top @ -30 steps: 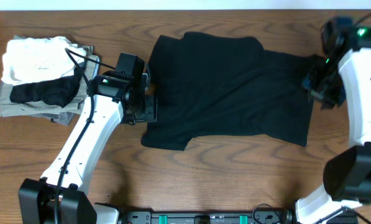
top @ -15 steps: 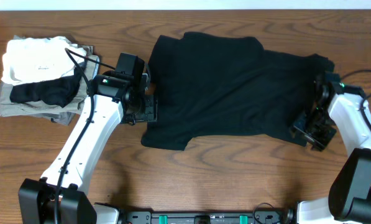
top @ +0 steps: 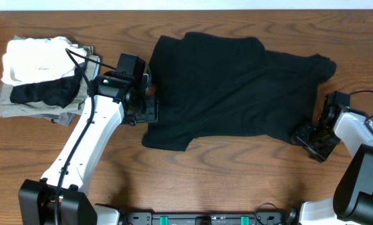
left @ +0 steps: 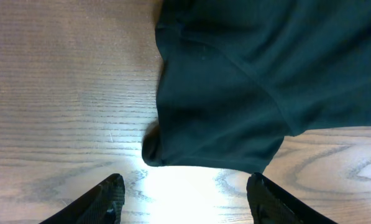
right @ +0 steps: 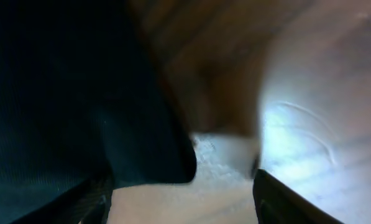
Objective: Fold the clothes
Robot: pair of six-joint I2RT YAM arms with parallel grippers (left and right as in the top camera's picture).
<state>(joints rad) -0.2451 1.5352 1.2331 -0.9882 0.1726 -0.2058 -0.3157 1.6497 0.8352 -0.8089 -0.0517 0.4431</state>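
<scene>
A: Biggest first?
B: Wooden surface [top: 236, 181]. Black T-shirt [top: 230, 87] spread flat across its middle, reaching toward the right, one sleeve at lower left.
A: Arms?
B: Left arm [top: 92, 134] rises on a diagonal from the bottom-left base, with its wrist bent toward the shirt's left edge. Right arm [top: 361, 125] comes from the bottom-right base, forearm low, wrist turned left toward the shirt's lower right corner.
A: Other stuff?
B: Stack at upper left, well apart from the shirt: white folded garment [top: 33, 56] on top, a black piece [top: 45, 94] under it, grey folded garments [top: 17, 109] beneath.
A: Left tool?
B: Left tool [top: 144, 107] sits just beside the shirt's left edge. Wrist view: fingers [left: 107, 198] wide apart with bare wood between them; the sleeve hem lies just ahead, not gripped.
A: Right tool?
B: Right tool [top: 312, 139] is low at the lower right corner. Its wrist view is blurry. Fingers [right: 284, 199] spread wide; a dark fabric corner pokes in near the other finger, nothing pinched.
</scene>
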